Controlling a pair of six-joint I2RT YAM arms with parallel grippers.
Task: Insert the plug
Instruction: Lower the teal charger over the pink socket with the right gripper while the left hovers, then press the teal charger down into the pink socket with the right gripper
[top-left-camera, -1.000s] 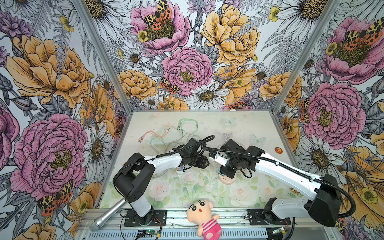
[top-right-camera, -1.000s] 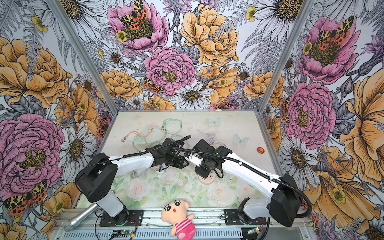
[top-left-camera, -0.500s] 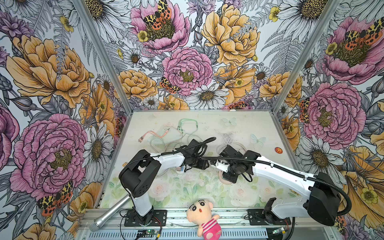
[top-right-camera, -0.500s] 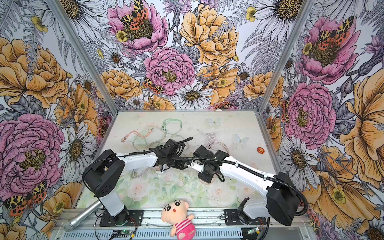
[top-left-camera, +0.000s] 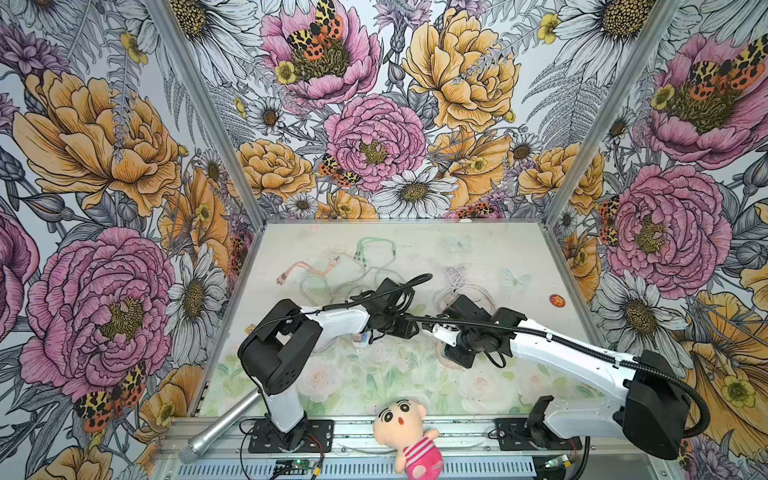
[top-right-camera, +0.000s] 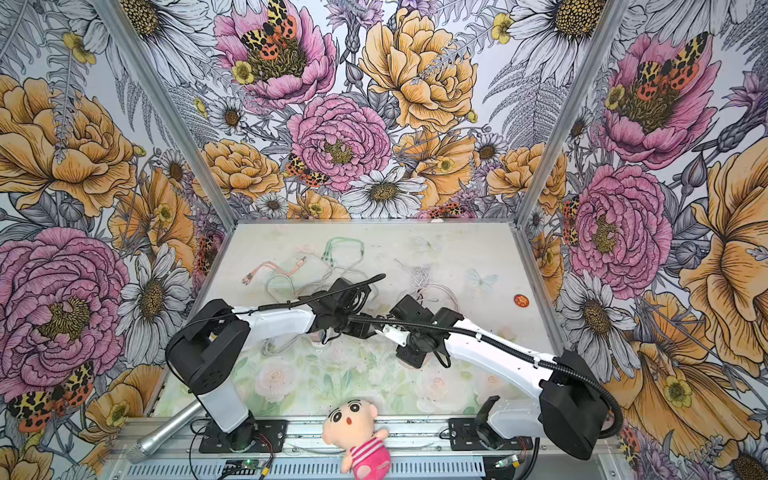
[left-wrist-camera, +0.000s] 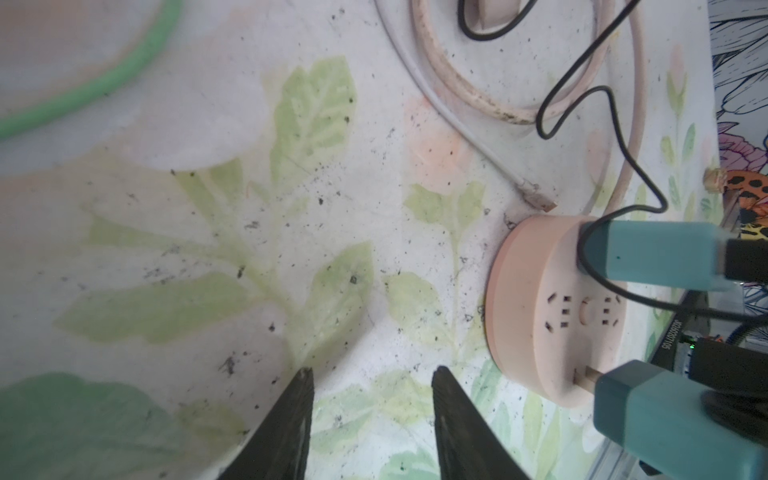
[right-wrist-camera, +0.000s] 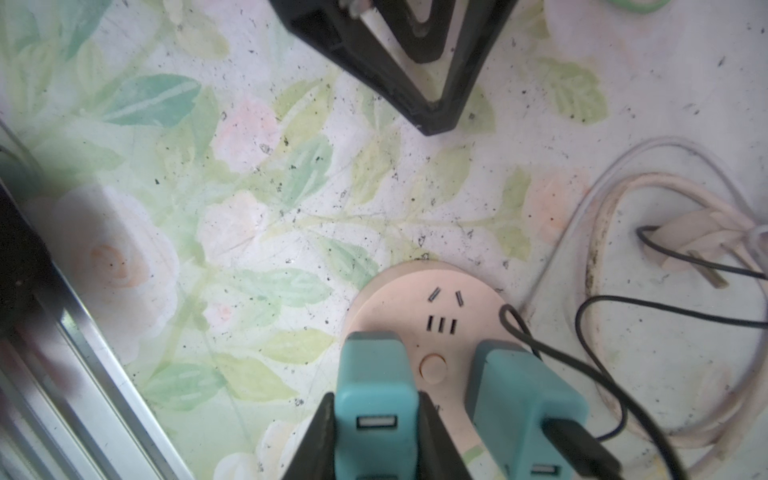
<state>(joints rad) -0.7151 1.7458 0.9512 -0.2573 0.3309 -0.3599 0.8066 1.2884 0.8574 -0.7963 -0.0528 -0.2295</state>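
Right pincer (right-wrist-camera: 376, 415) pinching teal block-shaped USB charger plug (right-wrist-camera: 376, 386), stood on round pink power socket (right-wrist-camera: 436, 316), counter (top-left-camera: 374, 386) centre-right; seating not discernible. Second teal charger with black cable (right-wrist-camera: 519, 386) beside it. Slightly farther, left: left pincer (left-wrist-camera: 372, 374) spread, empty. Far side: tangle of pale cables (top-left-camera: 345, 282).

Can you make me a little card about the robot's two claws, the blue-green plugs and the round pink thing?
socket: round pink power socket, flat on the flower-printed table
held plug: teal block-shaped charger plug, at the socket's edge; pushed in or not, cannot tell
other plug: second teal charger plug, on the socket, thin black cable attached
right gripper: shut on the held plug
left gripper: open, empty, beside the socket
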